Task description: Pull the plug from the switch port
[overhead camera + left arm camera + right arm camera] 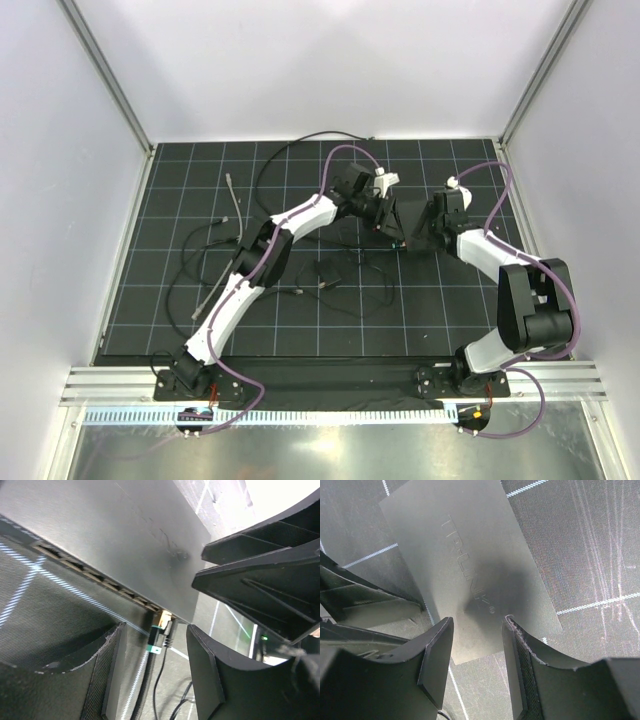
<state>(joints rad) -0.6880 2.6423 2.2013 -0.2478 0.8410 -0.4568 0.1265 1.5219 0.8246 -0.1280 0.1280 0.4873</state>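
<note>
The small black-and-green plug (159, 632) sits in its switch port (163, 614) on the flat matte-black box (470, 555). The left end effector (155, 680), spread, should close squarely on it and pull straight; the right end effector (477, 665) is spread too.

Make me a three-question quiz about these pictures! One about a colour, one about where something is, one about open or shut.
1. What colour is the box?
A) red B) yellow C) black
2. Where is the plug?
A) on top of the box B) stuck in the box's edge C) dangling in the air
3. The left claw is:
A) open B) shut on the plug C) shut on nothing

Answers: 1 C, its flat top looks black. 2 B, it sits in the row of sockets. 3 A, its fingers stand apart.
</note>
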